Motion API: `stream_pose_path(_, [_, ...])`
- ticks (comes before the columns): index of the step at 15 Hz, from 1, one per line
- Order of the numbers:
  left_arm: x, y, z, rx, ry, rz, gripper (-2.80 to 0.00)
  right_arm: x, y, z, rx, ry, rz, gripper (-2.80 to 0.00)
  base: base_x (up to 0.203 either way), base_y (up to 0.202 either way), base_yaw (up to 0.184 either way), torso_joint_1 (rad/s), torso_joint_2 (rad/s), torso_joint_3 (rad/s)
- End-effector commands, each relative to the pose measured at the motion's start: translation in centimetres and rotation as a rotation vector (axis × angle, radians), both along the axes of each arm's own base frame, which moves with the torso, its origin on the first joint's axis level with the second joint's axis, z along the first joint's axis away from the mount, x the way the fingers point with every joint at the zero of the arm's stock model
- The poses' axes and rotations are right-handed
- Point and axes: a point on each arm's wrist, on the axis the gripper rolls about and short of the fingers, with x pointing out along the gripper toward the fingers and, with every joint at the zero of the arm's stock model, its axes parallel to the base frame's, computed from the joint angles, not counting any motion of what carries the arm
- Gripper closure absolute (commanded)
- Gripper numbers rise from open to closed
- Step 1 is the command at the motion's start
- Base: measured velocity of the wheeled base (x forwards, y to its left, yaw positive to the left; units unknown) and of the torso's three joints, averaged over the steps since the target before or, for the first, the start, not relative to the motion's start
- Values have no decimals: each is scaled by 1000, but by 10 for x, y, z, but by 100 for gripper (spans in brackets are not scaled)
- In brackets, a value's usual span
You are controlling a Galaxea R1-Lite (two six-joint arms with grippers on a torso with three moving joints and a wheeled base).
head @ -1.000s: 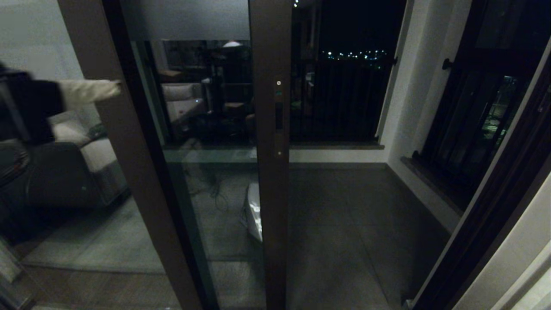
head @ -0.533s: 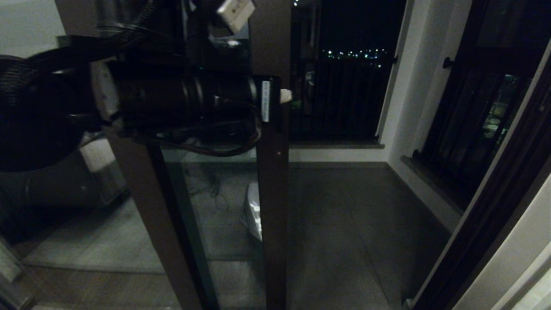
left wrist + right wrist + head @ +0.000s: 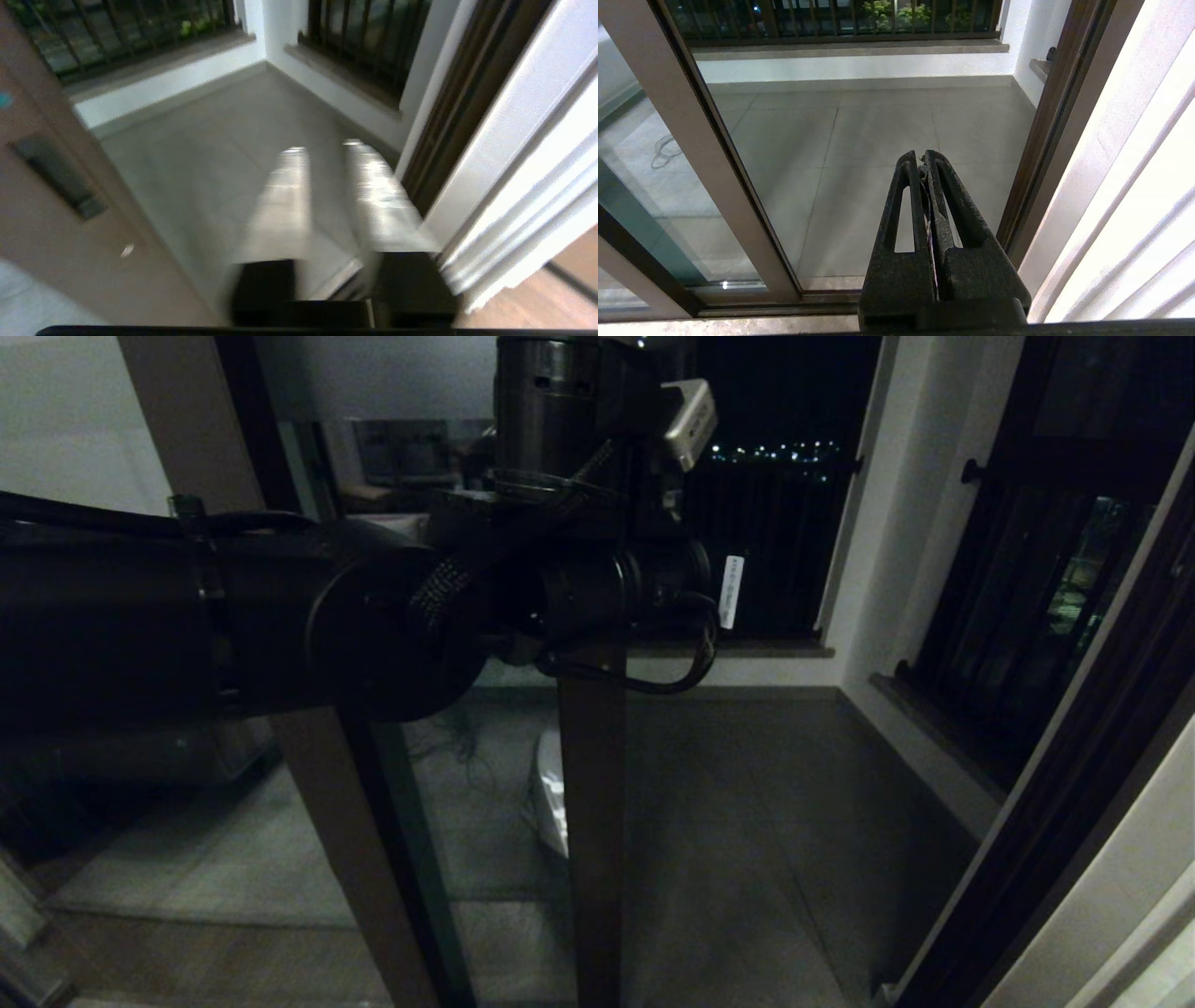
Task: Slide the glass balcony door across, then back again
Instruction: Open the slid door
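Observation:
The glass balcony door (image 3: pixel 590 821) stands partly open, its dark brown stile upright in the middle of the head view. My left arm (image 3: pixel 392 616) reaches across in front of the stile and hides the handle there. In the left wrist view the recessed black handle (image 3: pixel 58 179) sits in the stile beside my left gripper (image 3: pixel 323 147), which is open and empty, apart from the stile, over the balcony floor. My right gripper (image 3: pixel 920 156) is shut on nothing, low by the door track, with the door stile (image 3: pixel 714 177) off to one side.
A fixed brown post (image 3: pixel 345 821) with glass stands left of the door. The dark door jamb (image 3: pixel 1074 803) bounds the opening on the right, and a barred window (image 3: pixel 1027 597) lies beyond. A white object (image 3: pixel 551 793) sits on the balcony floor behind the glass.
My left arm has swung up from the far left and across to the right, now covering the handle on the stile. The door has not moved.

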Motion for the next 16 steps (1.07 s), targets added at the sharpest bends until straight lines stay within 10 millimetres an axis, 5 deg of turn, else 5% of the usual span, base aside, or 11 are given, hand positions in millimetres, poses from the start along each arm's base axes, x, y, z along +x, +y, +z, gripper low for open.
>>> stream_pose_path(1, [6, -23, -14, -3, -5, -22, -280, 0, 0, 0, 0, 2, 0, 0, 0, 0, 0, 0, 0, 0])
stream_pose_path(8, [28, -45, -26, -25, -47, 48, -280, 0, 0, 0, 0, 2, 1, 0, 0, 0, 0, 0, 0, 0])
stream_pose_path(9, [30, -44, -26, -22, -47, 51, 0, 0, 0, 0, 0, 2, 1, 0, 0, 0, 0, 0, 0, 0])
stream_pose_path(16, [83, -26, -51, -2, -32, 132, 0, 0, 0, 0, 0, 2, 0, 0, 0, 0, 0, 0, 0, 0])
